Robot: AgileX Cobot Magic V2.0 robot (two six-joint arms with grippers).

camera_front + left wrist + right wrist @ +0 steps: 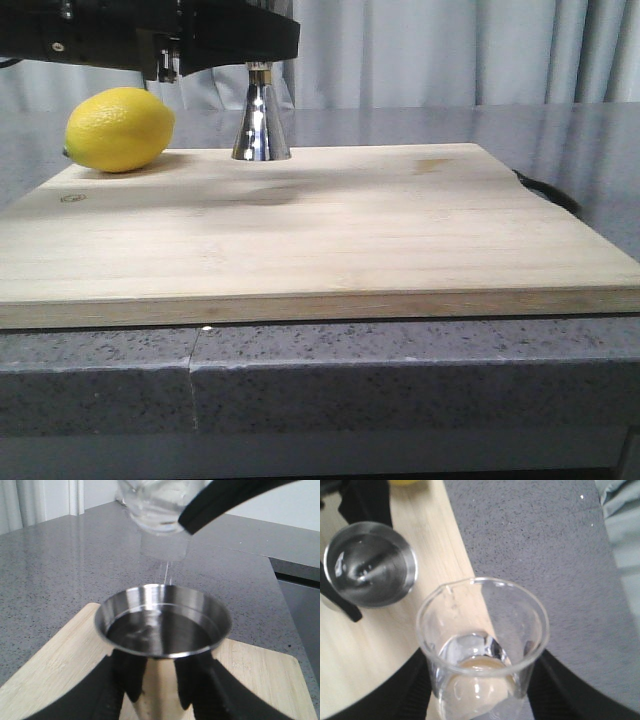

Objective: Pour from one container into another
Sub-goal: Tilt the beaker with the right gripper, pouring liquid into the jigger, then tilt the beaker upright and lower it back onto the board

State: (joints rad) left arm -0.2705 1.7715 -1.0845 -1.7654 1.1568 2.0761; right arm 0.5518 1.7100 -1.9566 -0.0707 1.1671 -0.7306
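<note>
Now we see our left tool [152, 692] clamped around the jigger [162, 630] held above the wooden board [320, 230], while our right tool [480, 695] holds the tilted beaker [482, 645] just above its cup.

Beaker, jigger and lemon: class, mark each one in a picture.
glass beaker [482, 645], right wrist view, on its clear wall.
steel jigger [162, 622], left wrist view, on its open cup.
lemon [119, 129], front view, on its yellow skin.
</note>
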